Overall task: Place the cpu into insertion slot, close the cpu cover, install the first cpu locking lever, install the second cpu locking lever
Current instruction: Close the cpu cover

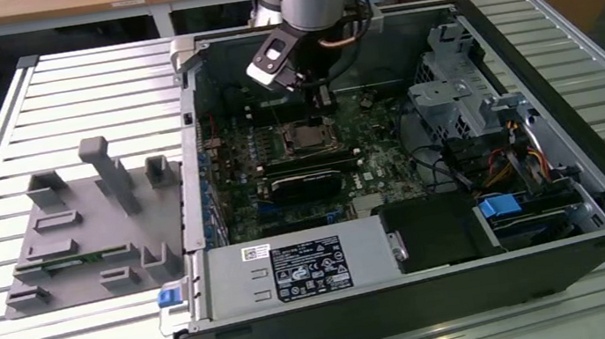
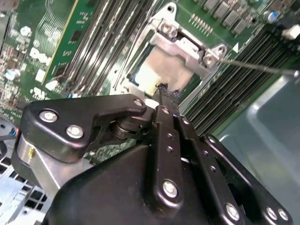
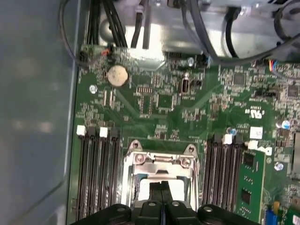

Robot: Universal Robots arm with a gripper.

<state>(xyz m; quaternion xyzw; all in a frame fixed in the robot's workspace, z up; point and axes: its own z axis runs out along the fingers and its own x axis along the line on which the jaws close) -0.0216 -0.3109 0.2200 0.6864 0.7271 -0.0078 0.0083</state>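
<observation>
The insertion slot (image 1: 304, 136) sits in the middle of the green motherboard inside the open computer case. In both wrist views the cpu's pale silver top (image 2: 157, 70) (image 3: 178, 186) shows through the cut-out of the silver cpu cover (image 2: 180, 47) (image 3: 159, 161), which lies down over it. My gripper (image 1: 317, 101) (image 2: 165, 93) (image 3: 161, 186) hangs right over the socket, fingers pressed together with nothing between them, tips at the chip's top. A thin metal locking lever (image 2: 258, 66) sticks out sideways from the cover's corner, unlatched.
Long black memory slots (image 3: 96, 173) (image 3: 225, 173) flank the socket. A green circuit card (image 1: 304, 182) lies just nearer than the socket. A drive cage (image 1: 459, 103) and cables crowd the exterior view's right. A grey fixture (image 1: 86, 227) stands on the slatted table outside the case.
</observation>
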